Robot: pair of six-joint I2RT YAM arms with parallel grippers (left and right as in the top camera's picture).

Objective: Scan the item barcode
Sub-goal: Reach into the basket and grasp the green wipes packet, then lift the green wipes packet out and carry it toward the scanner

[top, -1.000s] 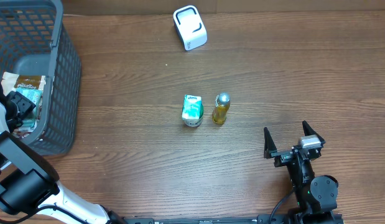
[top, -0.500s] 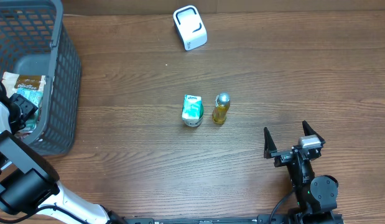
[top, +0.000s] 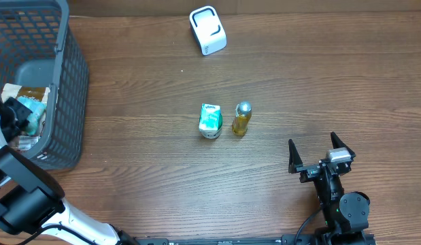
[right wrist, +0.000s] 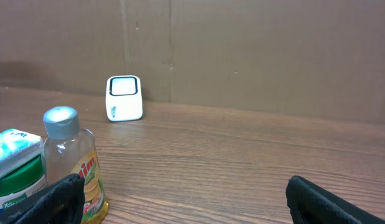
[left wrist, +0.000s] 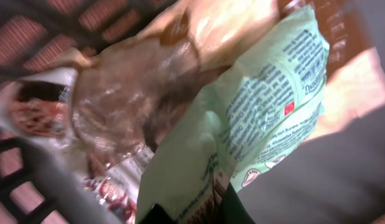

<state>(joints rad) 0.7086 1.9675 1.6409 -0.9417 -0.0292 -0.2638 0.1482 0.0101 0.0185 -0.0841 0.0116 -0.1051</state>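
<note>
Down inside the grey mesh basket (top: 69, 82), the left gripper (top: 18, 117) is clamped on a pale green snack packet (left wrist: 267, 106), pinching its edge among the other wrappers. Well to the basket's right, a green-and-white tub (top: 210, 121) and a yellow dish-soap bottle (top: 241, 119) stand side by side. Farther right again, the right gripper (top: 312, 144) hovers with jaws spread wide, holding nothing. The white scanner (top: 207, 30) sits right of the basket, by the far wall.

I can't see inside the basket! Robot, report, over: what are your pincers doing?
Left pincer shut on green packet, down in basket. Right pincer open, empty. Bottle and tub mid-table, not between basket and scanner.
</note>
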